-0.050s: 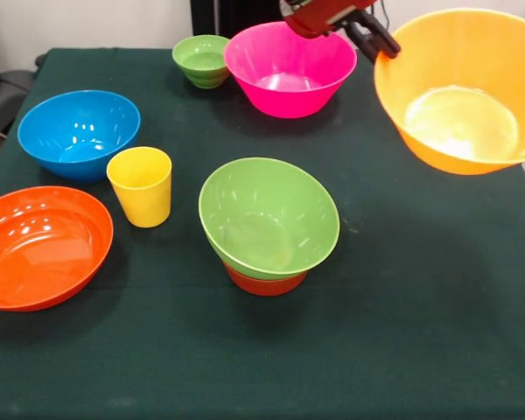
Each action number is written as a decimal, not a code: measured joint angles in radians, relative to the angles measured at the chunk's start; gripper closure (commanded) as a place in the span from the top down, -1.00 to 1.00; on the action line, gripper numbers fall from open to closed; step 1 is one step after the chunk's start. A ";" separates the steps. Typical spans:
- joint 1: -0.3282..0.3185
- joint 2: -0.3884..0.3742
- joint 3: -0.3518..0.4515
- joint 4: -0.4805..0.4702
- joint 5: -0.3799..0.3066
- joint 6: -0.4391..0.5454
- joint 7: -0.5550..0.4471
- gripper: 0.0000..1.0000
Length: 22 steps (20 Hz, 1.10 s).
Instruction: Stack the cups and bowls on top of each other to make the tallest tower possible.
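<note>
My gripper (385,49) comes in at the top right and is shut on the left rim of the large yellow-orange bowl (459,92). That bowl hangs tilted above the table's right side, its opening facing the camera. At mid-table the tower (268,229) is a medium green bowl (269,214) leaning on a small red-orange bowl (264,283). A yellow cup (141,185) stands upright to its left. The large pink bowl (289,68) sits just left of the gripper.
A small ribbed green bowl (201,59) stands at the back beside the pink one. A blue bowl (79,133) and a shallow orange bowl (40,245) lie along the left side. Dark green cloth (402,332) covers the table.
</note>
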 measured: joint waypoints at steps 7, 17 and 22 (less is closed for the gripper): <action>0.000 -0.005 0.000 -0.072 -0.009 0.109 0.000 -1.00; 0.001 -0.007 0.000 -0.218 -0.053 0.262 0.000 -1.00; 0.007 -0.006 -0.001 -0.295 -0.073 0.312 0.000 -1.00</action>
